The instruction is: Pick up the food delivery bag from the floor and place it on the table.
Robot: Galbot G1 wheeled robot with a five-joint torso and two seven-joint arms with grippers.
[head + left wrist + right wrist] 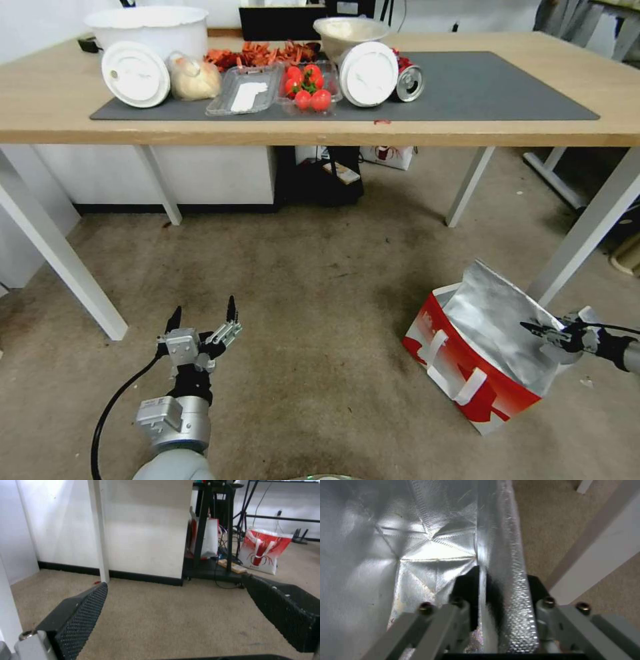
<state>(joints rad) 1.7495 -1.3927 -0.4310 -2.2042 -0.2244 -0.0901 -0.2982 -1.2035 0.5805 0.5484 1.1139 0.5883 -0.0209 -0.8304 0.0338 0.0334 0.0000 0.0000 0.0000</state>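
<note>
While my right gripper [501,590] pinches the food delivery bag [477,347] wall, lift straight.
My left gripper [203,320], well apart from the bag, hangs spread.

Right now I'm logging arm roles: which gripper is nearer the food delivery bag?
Right. The right gripper is at the food delivery bag, fingers straddling its foil rim. The left gripper hangs open above bare floor, well apart from it.

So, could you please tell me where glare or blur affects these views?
Right wrist view: bright glare on the crinkly silver foil lining of the red-and-white paper delivery bag, the right pincer blurred up close. Left wrist view: the open left pincer soft. Head view: the light-wood table edges bow.
</note>
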